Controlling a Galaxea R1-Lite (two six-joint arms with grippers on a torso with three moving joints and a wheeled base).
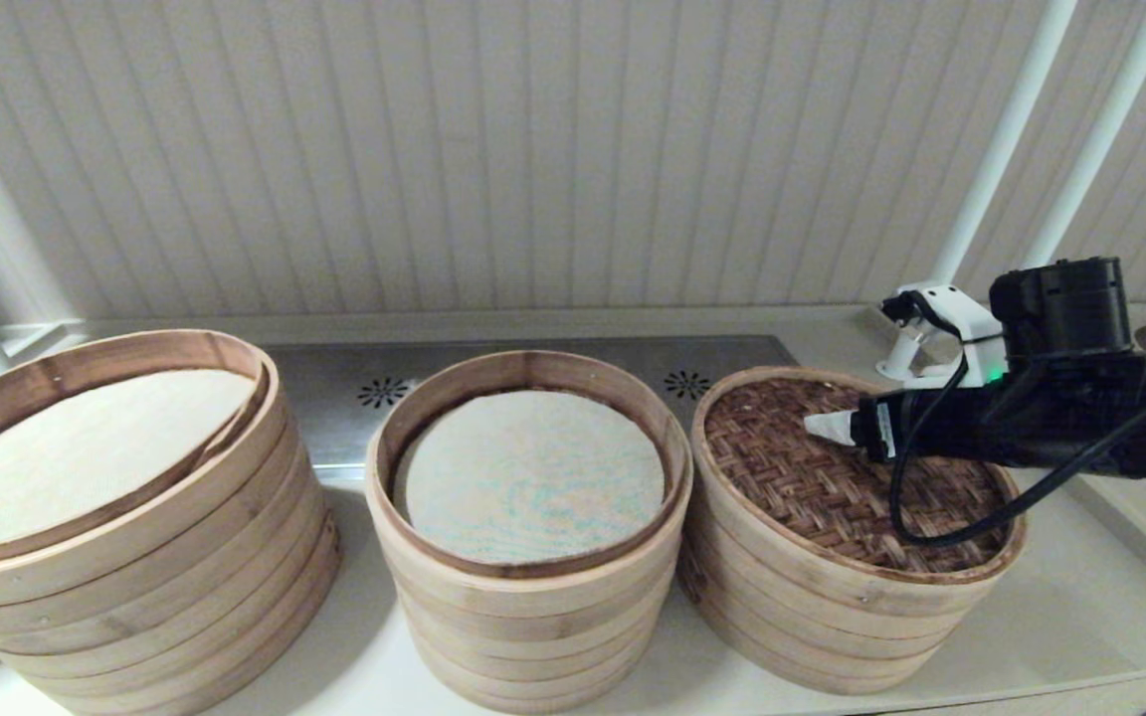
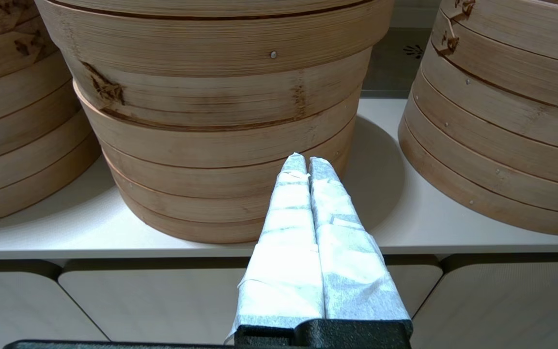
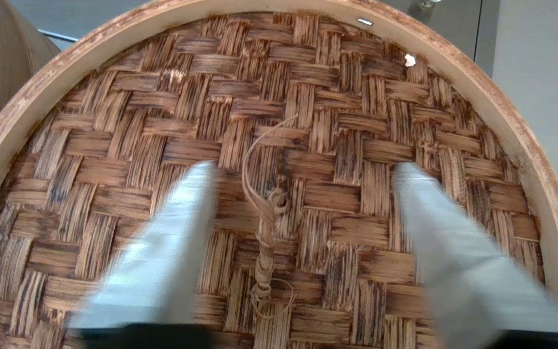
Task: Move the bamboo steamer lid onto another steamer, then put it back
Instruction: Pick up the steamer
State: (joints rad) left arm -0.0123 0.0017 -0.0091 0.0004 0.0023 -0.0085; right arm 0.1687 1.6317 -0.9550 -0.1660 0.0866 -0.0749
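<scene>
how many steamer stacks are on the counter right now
3 in full view: a wide stack on the robot's left, a middle stack, and one on the right under the bamboo steamer lid. Another may sit at the far-left edge.

The round lid with dark brown herringbone weave and pale bamboo hoop caps the rightmost steamer stack. The black right gripper hovers above the lid's centre.

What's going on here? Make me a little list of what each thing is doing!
lid: the bamboo steamer lid sits on the right stack
right gripper: right gripper open above the lid, its fingers either side of the twine handle
left gripper: left gripper shut, low in front of the counter
middle steamer: middle steamer uncovered, bluish-flecked liner
wide steamer: wide steamer uncovered, on the left
</scene>
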